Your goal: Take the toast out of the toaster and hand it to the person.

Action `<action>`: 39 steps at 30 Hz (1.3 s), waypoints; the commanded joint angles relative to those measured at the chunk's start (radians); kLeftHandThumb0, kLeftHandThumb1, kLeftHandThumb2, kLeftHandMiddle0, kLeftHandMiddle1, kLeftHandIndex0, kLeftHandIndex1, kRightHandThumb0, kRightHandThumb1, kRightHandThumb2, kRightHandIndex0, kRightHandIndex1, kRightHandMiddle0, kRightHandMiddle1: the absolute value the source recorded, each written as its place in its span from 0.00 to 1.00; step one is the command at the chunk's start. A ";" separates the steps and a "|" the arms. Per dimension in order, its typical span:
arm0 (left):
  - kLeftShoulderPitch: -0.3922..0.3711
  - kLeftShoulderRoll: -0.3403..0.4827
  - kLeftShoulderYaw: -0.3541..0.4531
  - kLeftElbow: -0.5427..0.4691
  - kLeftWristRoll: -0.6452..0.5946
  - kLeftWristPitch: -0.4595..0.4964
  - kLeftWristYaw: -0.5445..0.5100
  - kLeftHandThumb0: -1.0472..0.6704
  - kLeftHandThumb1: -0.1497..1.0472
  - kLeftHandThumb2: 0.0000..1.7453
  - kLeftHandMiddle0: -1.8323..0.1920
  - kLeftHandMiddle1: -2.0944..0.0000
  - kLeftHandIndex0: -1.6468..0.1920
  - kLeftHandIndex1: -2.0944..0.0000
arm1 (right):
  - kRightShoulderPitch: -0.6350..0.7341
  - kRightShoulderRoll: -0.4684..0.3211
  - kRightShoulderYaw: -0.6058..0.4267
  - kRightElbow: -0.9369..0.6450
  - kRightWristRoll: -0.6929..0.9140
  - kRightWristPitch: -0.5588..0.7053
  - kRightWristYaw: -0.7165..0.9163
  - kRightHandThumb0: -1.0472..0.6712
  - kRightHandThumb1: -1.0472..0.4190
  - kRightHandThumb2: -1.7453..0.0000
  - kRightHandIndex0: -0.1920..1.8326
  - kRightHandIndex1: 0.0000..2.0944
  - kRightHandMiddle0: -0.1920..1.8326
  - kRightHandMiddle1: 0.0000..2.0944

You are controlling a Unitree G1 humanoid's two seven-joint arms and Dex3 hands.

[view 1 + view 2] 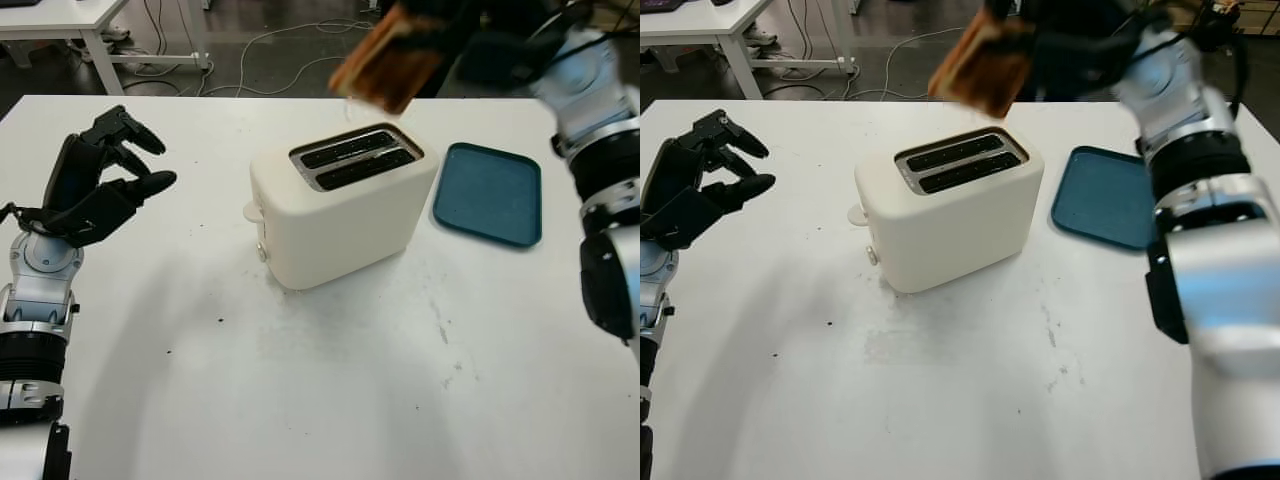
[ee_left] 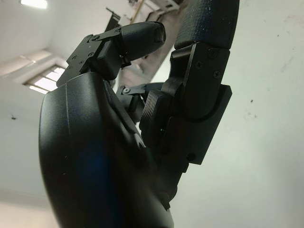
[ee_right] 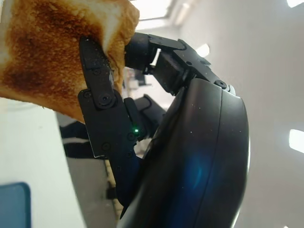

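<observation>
A cream toaster (image 1: 340,205) stands mid-table, its two dark slots (image 1: 355,157) showing no bread. My right hand (image 1: 470,45) is raised above and behind the toaster, shut on a browned slice of toast (image 1: 385,62); in the right wrist view the toast (image 3: 52,52) is pinched between black fingers (image 3: 97,95). My left hand (image 1: 100,180) hovers over the table's left side, open, holding nothing.
A dark teal tray (image 1: 490,192) lies flat to the right of the toaster. The white table (image 1: 330,380) has bare room in front. Beyond its far edge are cables on the floor (image 1: 290,50) and a white desk leg (image 1: 100,55).
</observation>
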 commanded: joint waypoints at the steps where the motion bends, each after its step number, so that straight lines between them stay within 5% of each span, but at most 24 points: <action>1: 0.002 0.001 0.003 -0.010 -0.001 0.005 -0.004 0.00 0.89 0.10 0.65 0.26 0.69 0.26 | -0.041 -0.024 -0.038 0.008 0.040 0.052 -0.002 0.37 0.09 0.86 0.68 0.83 0.59 0.83; 11: 0.001 -0.002 0.001 -0.012 0.000 0.011 -0.002 0.00 0.89 0.09 0.65 0.26 0.69 0.27 | -0.021 -0.008 -0.153 0.038 0.148 0.374 -0.063 0.40 0.09 0.84 0.61 0.83 0.50 0.83; 19: 0.002 -0.001 0.004 -0.002 -0.005 0.001 -0.005 0.00 0.89 0.09 0.65 0.27 0.69 0.27 | 0.041 0.026 -0.109 0.099 0.079 0.451 -0.294 0.45 0.09 0.85 0.58 0.83 0.44 0.83; 24: 0.002 -0.001 0.004 0.000 -0.005 -0.002 -0.004 0.00 0.89 0.09 0.65 0.27 0.68 0.27 | 0.080 0.041 -0.106 0.151 0.077 0.469 -0.308 0.49 0.09 0.85 0.56 0.83 0.41 0.83; 31: 0.004 0.001 0.003 -0.003 0.003 -0.002 0.001 0.00 0.89 0.09 0.65 0.27 0.69 0.27 | 0.098 0.070 -0.097 0.178 0.058 0.532 -0.363 0.39 0.09 0.89 0.57 0.83 0.44 0.83; 39: 0.005 -0.001 0.005 0.004 -0.005 -0.011 -0.004 0.00 0.89 0.09 0.65 0.27 0.69 0.27 | 0.119 0.121 -0.132 0.188 0.089 0.593 -0.393 0.41 0.09 0.88 0.53 0.83 0.34 0.83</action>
